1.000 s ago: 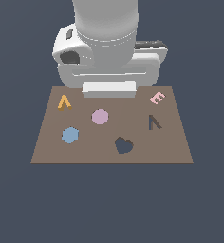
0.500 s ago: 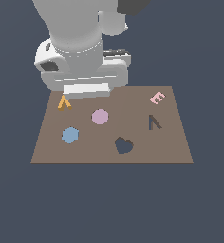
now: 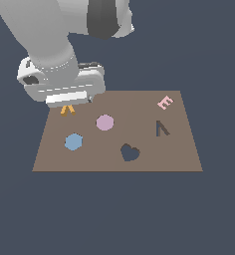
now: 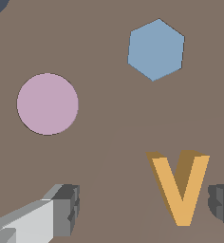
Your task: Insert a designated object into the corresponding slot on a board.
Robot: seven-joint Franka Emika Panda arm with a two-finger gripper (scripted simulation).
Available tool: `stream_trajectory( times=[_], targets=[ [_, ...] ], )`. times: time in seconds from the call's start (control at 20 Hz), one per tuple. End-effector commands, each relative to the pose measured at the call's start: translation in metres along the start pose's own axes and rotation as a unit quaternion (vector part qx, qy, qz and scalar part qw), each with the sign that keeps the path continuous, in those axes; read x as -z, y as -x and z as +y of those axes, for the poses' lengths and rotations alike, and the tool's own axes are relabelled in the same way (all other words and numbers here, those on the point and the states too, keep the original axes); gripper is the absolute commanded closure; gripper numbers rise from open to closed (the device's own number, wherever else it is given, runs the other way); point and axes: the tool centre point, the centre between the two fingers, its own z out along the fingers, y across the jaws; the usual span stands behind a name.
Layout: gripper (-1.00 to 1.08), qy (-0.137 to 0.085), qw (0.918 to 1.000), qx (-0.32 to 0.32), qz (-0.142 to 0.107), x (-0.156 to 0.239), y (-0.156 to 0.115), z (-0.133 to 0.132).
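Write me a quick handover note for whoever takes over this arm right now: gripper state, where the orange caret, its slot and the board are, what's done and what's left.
Gripper: open, low over the board's far corner on the exterior view's left, fingers either side of the orange caret, not closed on it.
Orange caret: flat on the board, not lifted.
Slot: caret-shaped cutout toward the exterior view's right, empty, below the pink E.
Done: most of the approach to the piece.
Left: finish alignment, close, lift, carry across to the slot, insert.
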Motion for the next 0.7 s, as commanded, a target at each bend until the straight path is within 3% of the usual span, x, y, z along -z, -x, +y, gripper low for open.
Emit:
stream_trajectory(
  times=[0.0,0.3,0.65],
  targets=[
    [-0.92,0.001,1.0,0.009,0.002,-0.008,0.005,0.013],
    [-0.92,0.003,0.9998,0.021,0.004,-0.019,0.011,0.033],
    [-0.92,0.003,0.9997,0.023,0.004,-0.022,0.012,0.037]
  ],
)
